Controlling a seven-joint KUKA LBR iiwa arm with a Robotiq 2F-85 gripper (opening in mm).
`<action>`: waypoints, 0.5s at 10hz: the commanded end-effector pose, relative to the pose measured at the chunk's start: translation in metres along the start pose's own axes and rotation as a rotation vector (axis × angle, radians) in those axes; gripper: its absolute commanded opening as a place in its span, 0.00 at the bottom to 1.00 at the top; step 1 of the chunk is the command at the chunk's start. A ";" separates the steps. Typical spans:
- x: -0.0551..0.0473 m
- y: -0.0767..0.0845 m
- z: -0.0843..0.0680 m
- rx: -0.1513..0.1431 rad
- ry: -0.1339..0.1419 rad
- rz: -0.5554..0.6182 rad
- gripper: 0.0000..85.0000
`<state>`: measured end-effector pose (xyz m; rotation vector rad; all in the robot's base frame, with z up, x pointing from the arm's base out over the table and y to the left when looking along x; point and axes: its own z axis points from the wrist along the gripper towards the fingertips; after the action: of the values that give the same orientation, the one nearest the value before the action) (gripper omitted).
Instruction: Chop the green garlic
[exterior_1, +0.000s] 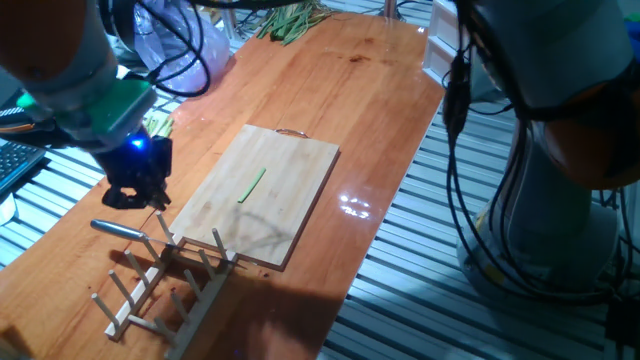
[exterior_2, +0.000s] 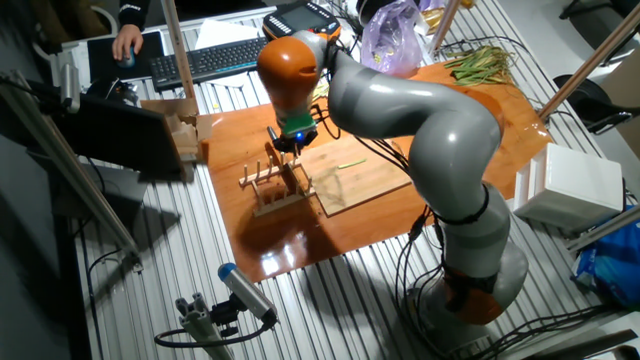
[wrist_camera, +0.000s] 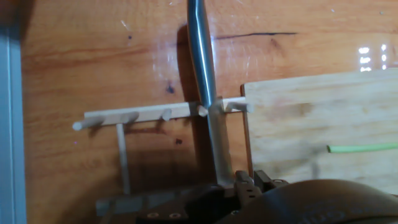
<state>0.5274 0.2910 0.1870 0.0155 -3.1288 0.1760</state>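
The green garlic (exterior_1: 252, 186) is one thin bright green stalk lying on the wooden cutting board (exterior_1: 290, 165). It also shows in the other fixed view (exterior_2: 352, 164) and at the right edge of the hand view (wrist_camera: 364, 148). A knife with a metal handle (exterior_1: 120, 228) rests across the wooden peg rack (exterior_1: 165, 280), left of the board. In the hand view the knife (wrist_camera: 202, 56) runs from the top down to my hand. My gripper (exterior_1: 135, 195) hangs just above the knife handle. Its fingers are dark and mostly hidden, but the jaws are shut.
A heap of long leafy green stalks (exterior_1: 290, 20) lies at the table's far end beside a plastic bag (exterior_1: 185, 45). Pale green stalk sections (exterior_1: 158, 124) sit behind my hand. A keyboard (exterior_2: 215, 60) and a person's hand lie beyond the table. The table edge runs close to the rack.
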 end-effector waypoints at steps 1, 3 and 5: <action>-0.001 0.003 0.009 0.004 -0.006 0.002 0.40; -0.003 0.005 0.027 -0.003 -0.031 0.005 0.40; -0.007 0.011 0.039 0.011 -0.039 0.002 0.40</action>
<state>0.5344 0.2982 0.1462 0.0160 -3.1682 0.1940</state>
